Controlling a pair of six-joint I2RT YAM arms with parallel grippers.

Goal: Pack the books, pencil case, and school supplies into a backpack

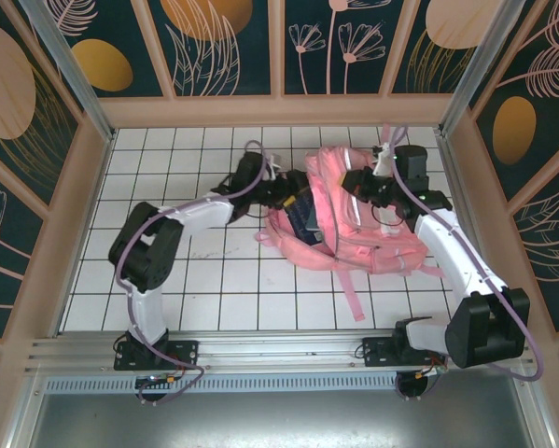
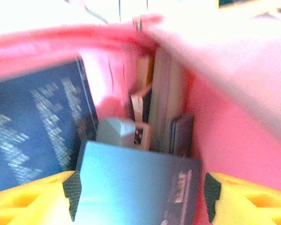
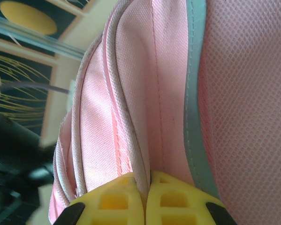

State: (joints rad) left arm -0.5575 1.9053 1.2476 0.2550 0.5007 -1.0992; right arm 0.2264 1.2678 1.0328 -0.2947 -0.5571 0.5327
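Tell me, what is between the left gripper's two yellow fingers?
A flat teal square lies between the left gripper's fingers, inside the pink backpack; the left wrist view shows it.

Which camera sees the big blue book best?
The left wrist camera: the blue book sits close, pale lettering showing, inside the backpack. From the top it is a dark sliver. The right wrist camera faces the backpack's outside.

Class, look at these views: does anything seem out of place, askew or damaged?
Nothing looks spilled or damaged. Inside the backpack, the navy book sits askew, tilted, unlike the upright books to its right.
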